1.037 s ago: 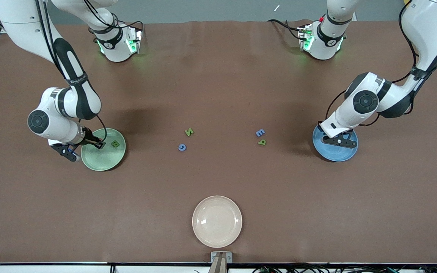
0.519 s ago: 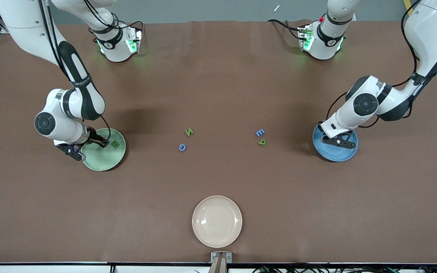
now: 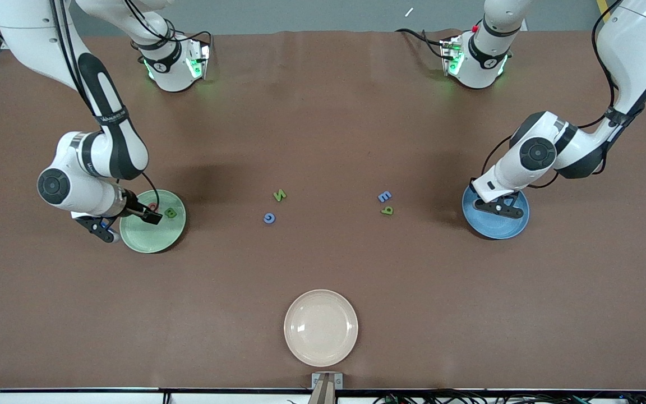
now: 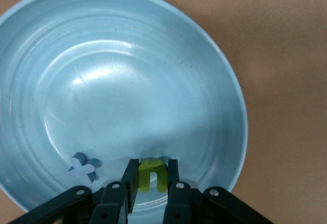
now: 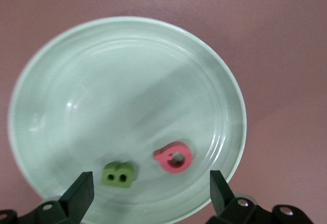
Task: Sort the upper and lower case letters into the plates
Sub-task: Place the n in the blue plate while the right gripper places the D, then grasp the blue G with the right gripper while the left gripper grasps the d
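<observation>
The green n (image 4: pixel 152 174), pinched in my left gripper (image 4: pixel 152 180) low over the blue plate (image 4: pixel 214 70), wants a gentle release beside the blue x (image 4: pixel 83 168), while my right gripper (image 5: pixel 148 196) hangs spread above the pale green plate (image 5: pixel 127 81).

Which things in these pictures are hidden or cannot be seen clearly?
- Front view: the left gripper hides the letters in the blue plate.
- Front view: the red letter in the green plate is partly hidden by the right gripper.
</observation>
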Tool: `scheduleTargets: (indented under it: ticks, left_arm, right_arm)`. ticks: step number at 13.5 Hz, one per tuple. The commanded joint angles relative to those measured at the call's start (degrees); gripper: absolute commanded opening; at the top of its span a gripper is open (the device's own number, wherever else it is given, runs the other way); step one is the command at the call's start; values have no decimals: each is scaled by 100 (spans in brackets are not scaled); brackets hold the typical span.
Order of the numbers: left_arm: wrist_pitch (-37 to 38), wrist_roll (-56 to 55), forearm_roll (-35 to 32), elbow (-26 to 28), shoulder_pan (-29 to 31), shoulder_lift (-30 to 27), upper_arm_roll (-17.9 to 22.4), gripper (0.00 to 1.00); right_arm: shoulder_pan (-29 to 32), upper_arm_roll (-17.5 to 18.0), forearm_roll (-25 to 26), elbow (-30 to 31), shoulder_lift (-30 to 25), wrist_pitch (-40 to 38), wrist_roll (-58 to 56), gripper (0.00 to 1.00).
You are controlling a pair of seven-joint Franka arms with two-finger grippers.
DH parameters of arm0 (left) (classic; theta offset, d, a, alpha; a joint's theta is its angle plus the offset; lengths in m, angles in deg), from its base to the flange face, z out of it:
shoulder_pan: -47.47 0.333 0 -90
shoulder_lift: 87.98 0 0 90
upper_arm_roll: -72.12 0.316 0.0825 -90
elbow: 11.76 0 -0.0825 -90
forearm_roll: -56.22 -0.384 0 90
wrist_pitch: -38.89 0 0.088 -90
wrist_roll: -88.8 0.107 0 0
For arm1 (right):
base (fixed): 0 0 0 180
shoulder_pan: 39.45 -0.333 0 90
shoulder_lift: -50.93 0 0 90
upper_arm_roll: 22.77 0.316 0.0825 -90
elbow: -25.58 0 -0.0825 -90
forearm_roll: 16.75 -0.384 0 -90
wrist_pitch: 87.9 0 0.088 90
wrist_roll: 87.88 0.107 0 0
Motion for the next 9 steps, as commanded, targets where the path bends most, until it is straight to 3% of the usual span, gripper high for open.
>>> scheduleTargets:
  ticks: [1,7,8,9]
  left_arm:
    - [-62,-91,-165,56,64,58,-31,14]
    - [-62,-83,-226,56,64,76,13,21]
    - [-62,-82,-235,56,64,84,21,24]
    - [-62,-74,-235,47,64,93,21,36]
  right_arm:
    - [-653,5,9,-108,-184,-106,964,100]
    - [-1955,48,-17,-978,290,-247,1397,100]
    - [-2130,48,-52,-1127,448,-247,1406,100]
    - [-2236,40,-235,-1242,571,-221,1415,100]
